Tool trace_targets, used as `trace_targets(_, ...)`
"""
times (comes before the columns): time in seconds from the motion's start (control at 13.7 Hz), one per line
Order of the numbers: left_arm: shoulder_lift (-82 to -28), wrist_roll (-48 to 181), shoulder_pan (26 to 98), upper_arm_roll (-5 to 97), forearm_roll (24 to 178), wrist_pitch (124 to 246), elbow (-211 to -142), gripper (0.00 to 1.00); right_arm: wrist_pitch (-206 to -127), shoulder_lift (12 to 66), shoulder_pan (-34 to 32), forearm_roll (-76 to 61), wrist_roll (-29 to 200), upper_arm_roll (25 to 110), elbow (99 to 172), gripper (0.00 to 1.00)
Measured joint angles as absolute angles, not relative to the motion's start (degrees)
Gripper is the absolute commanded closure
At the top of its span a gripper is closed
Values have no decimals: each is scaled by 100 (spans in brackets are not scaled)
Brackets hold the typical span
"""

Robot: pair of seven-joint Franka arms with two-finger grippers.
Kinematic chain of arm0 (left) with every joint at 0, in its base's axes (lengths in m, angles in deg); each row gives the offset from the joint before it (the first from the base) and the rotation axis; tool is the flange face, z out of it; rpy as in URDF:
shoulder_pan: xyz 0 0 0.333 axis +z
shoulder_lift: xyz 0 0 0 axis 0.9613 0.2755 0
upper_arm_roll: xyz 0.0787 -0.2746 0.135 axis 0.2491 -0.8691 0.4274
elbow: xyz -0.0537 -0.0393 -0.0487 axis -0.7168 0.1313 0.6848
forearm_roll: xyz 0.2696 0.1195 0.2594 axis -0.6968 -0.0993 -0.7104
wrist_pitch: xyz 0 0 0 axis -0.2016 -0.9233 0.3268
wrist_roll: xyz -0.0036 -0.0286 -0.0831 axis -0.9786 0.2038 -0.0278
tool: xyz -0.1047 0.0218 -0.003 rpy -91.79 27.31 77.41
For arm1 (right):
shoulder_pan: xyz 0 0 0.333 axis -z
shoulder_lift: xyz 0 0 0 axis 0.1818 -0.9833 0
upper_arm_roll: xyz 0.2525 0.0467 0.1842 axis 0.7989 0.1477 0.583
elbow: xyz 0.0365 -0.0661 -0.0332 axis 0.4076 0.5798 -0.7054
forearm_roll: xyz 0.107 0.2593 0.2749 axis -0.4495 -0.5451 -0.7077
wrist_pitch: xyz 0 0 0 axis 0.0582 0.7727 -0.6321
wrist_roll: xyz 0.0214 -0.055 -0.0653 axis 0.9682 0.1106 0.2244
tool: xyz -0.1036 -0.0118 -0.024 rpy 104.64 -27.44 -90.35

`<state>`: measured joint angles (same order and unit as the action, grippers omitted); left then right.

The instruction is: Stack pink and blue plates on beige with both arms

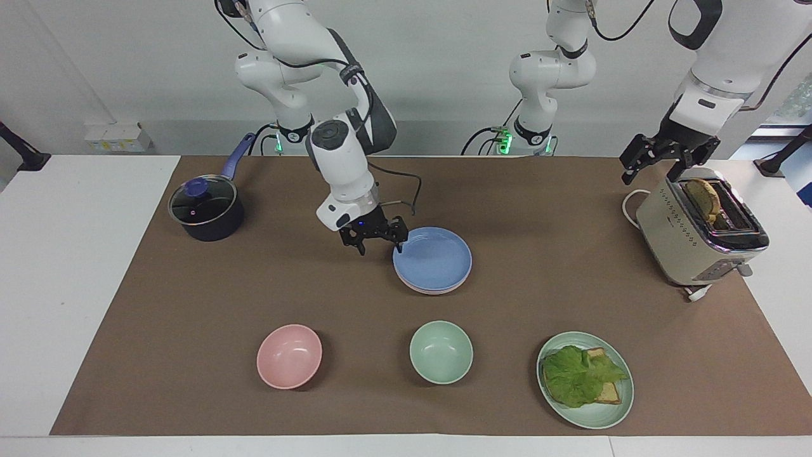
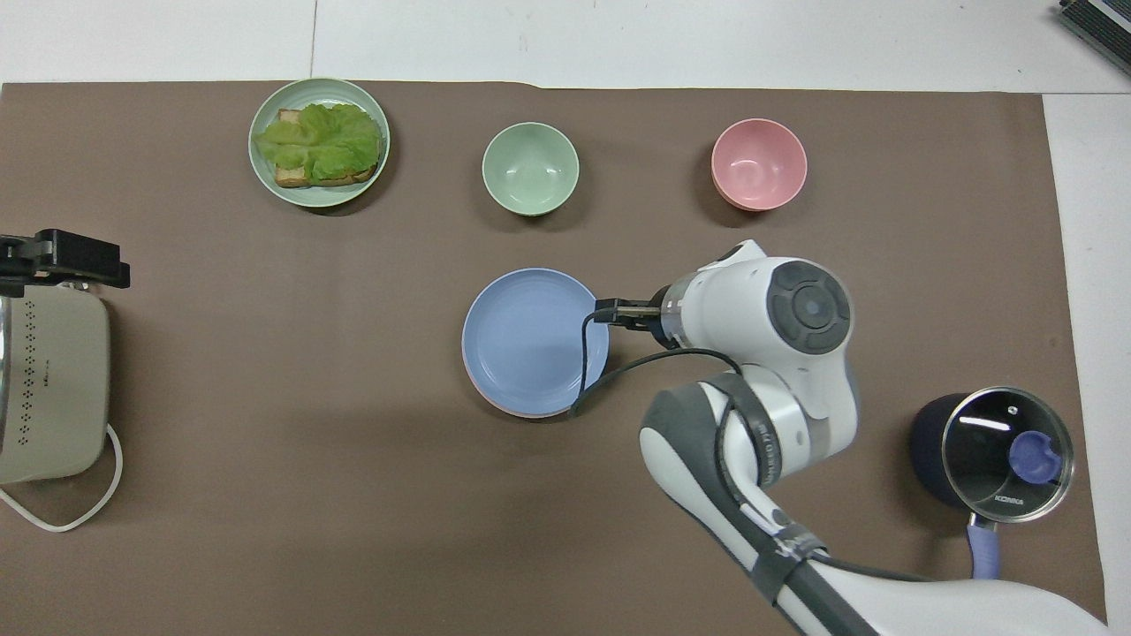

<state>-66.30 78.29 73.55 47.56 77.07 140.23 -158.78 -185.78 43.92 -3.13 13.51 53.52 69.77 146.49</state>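
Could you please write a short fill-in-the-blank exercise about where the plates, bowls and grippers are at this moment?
1. The blue plate lies on top of a ____ plate whose rim shows beneath it.
2. The right gripper, open, is beside the stack, toward the ____ with the glass lid.
3. The left gripper hangs over the ____ that holds a slice of bread.
4. The lettuce and toast lie on a ____-coloured plate.

Missing words: pink; saucepan; toaster; mint-green

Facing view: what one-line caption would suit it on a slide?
Right gripper, fingers open, beside the blue plate stacked on the pink plate; left gripper waits above the toaster.
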Motion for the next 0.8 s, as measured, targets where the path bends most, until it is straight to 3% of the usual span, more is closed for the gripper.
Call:
trace_targets(0.44,-6630,7829,7355,4756,7707,14023,-15878,0,-17221,5362,1082,2148,5456,6947,14372,0)
trace_targets(0.8,-6630,7829,7355,4756,7707,14023,-15878,0,-15213,5510,1679,2297,5998,6945,12895,0)
